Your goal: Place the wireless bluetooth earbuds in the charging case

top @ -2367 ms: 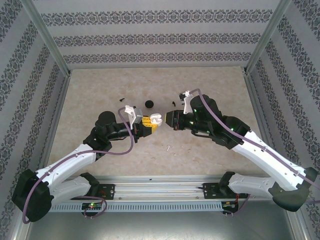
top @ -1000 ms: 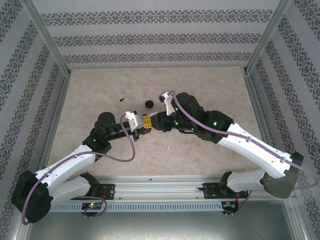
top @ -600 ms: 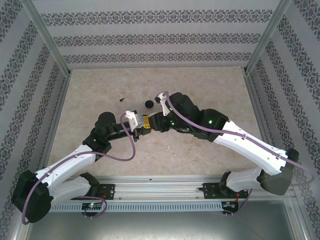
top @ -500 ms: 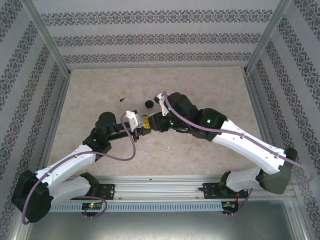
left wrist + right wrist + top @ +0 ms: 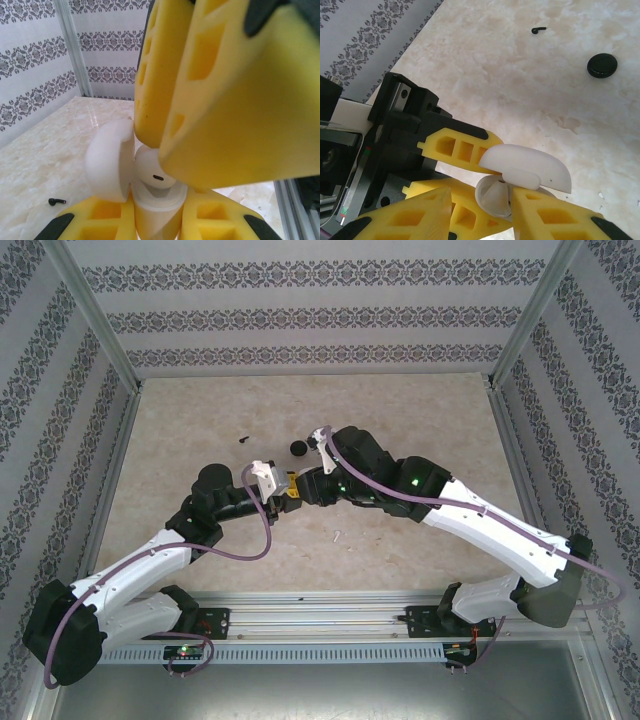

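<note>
My left gripper [image 5: 156, 222] is shut on the base of the white charging case [image 5: 155, 205] and holds it above the table, with its lid [image 5: 107, 160] swung open. One white earbud [image 5: 152, 171] sits in the case mouth, its head sticking out. My right gripper [image 5: 481, 200] hovers right over it, jaws apart. The earbud [image 5: 496, 196] lies against its right finger only, under the lid [image 5: 525, 162]. In the top view both grippers [image 5: 295, 490] meet at mid-table. A second tiny white earbud [image 5: 336, 535] lies on the table nearer the bases.
A black round cap [image 5: 297, 447] and a small black piece [image 5: 243, 438] lie on the marble-patterned table beyond the grippers; both also appear in the right wrist view, cap [image 5: 602, 65] and piece [image 5: 538, 30]. Patterned walls enclose the table.
My right arm swung in from the right until its gripper met the case in the left gripper. Over the last second it edged slightly further left. The left arm stayed put.
</note>
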Robot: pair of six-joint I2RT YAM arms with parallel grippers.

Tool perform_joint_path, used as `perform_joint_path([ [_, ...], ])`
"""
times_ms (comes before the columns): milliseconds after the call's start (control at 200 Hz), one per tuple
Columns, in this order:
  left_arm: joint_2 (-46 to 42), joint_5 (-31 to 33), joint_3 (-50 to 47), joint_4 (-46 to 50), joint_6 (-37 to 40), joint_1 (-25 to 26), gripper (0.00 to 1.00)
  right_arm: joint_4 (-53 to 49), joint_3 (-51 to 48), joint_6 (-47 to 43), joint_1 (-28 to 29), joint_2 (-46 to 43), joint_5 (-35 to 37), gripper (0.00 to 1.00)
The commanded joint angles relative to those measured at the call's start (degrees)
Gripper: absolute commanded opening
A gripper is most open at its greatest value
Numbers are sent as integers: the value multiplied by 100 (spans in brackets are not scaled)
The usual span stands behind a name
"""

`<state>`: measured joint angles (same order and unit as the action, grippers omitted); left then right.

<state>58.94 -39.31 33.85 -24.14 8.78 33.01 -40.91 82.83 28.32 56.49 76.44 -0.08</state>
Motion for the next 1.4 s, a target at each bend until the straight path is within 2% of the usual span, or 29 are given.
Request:
perform_joint_path([
  [0,-41,-268,99,-380,-191,47,11,-37,-65,35,-15,-118,-63,37],
  [355,-23,-358,108,-382,-350,47,11,-293,84,20,-24,142,-280,39],
  [525,-17,-362,121,-365,-359,49,11,-360,106,24,-51,136,-231,27],
  [754,-6,-356,132,-329,-344,47,11,-426,170,31,-77,68,-155,19],
  [1394,57,-341,153,-285,-370,47,11,-203,173,165,-133,-241,-83,16],
])
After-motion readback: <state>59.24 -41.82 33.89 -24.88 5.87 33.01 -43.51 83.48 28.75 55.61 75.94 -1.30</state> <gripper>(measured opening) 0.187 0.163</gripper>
